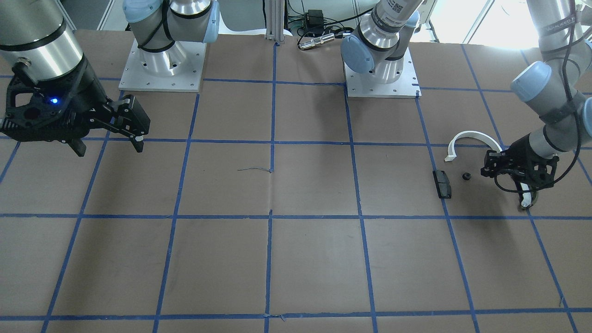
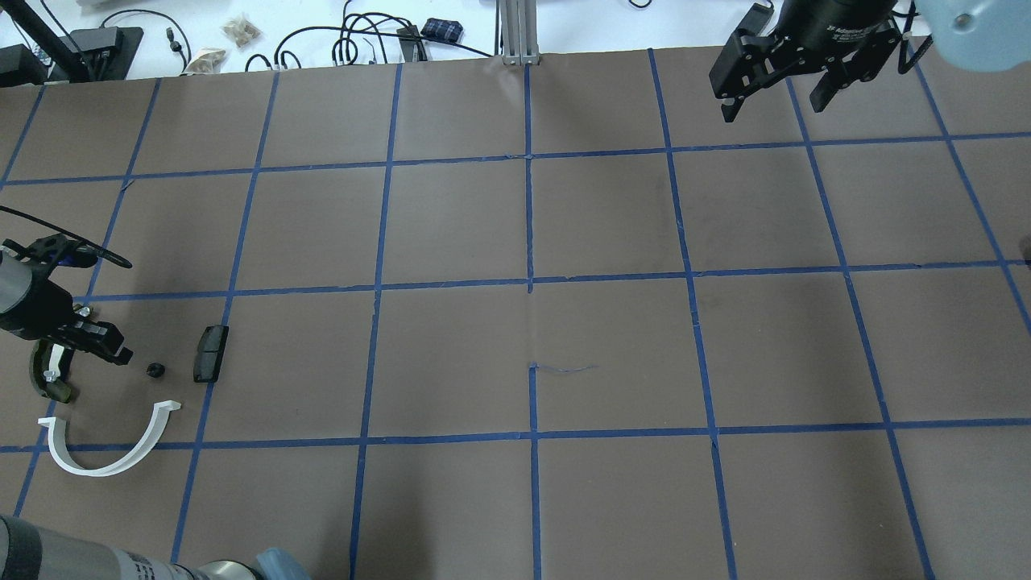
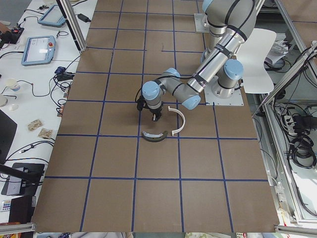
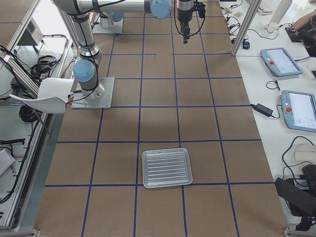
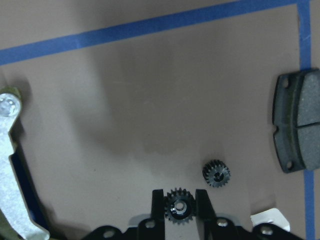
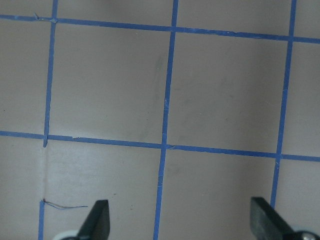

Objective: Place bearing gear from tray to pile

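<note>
Brown paper marked into squares with blue tape covers the tabletop (image 2: pixel 532 225). At its far left end, on the robot's left, lies the pile: a white semicircular arc (image 1: pixel 469 134), a black rectangular block (image 5: pixel 295 125), and an olive-green curved piece with a white strip (image 3: pixel 153 137), all near one another but apart. The left hand (image 5: pixel 180 192) hangs low among them, its two fingers drawn in close on either side of the bearing gear (image 5: pixel 180 206), a small black toothed wheel gripped between the fingertips. Whether the wheel touches the paper I cannot tell. A second gear (image 5: pixel 216 174) of the same kind lies loose on the paper just beside it, between the hand and the black block. The curved olive piece sits on the other side of the hand. A ribbed metal tray (image 4: pixel 167 168) lies at the right end of the tabletop, well apart from the pile. The right hand (image 2: pixel 771 109) hangs above the squares just right of the middle, fingers spread wide with nothing between them.
</note>
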